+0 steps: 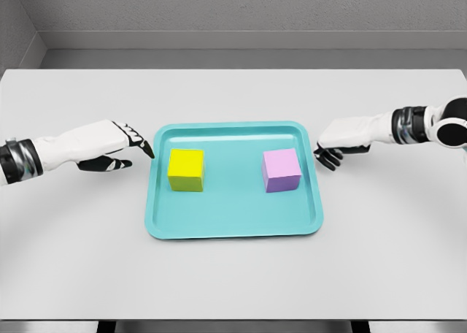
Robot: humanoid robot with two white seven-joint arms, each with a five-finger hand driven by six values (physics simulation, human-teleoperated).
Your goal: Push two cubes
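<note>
A pale grey table (233,282) fills most of my view, its far edge meeting a grey wall with a darker band along the base; a corner of the room shows at the upper left. In the middle of the table lies the teal tray (235,227), my landmark for everything else.

Inside the tray, the yellow cube (186,170) sits in its left half and the purple cube (282,170) in its right half, well apart from each other, each resting flat on the tray floor and clear of the rim.

My left hand (109,149) lies just outside the tray's left rim, fingers (139,138) stretched out towards the rim with the thumb tucked below, gripping nothing; I cannot tell whether a fingertip touches the rim. My right hand (341,139) is just off the tray's right rim, fingers loosely curled downward and empty.

My left arm is cut off at the picture's left edge, my right arm at the right edge. The dark right fingertips are too small to separate
</note>
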